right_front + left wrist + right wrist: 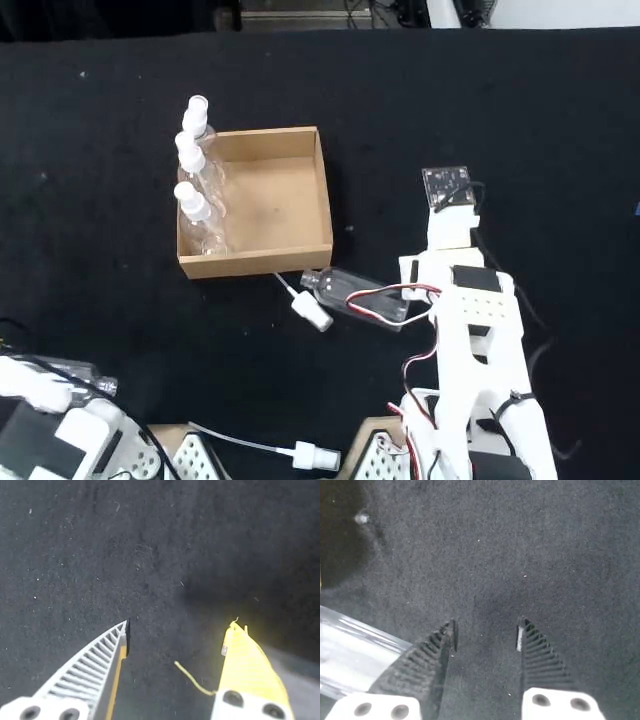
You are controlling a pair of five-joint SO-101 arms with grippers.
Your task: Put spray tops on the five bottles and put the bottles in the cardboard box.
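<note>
Bottles: three capped in the cardboard box (300, 190), two lying on the black cloth (480, 100).
Three capped bottles (200, 190) stand along the box's left wall. Fourth bottle (360, 297) lies just right of the box's near corner, with a loose spray top (308, 308) beside its neck. Fifth bottle (75, 372) lies at near left. Second spray top (315, 458) lies at the near edge. Left gripper (177, 627) and right gripper (486, 630) are both spread apart and hold nothing.

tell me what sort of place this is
Likely a robotics lab bench: a black cloth-covered table, a small white robot arm with loose wires, and a cardboard box holding three spray bottles.
</note>
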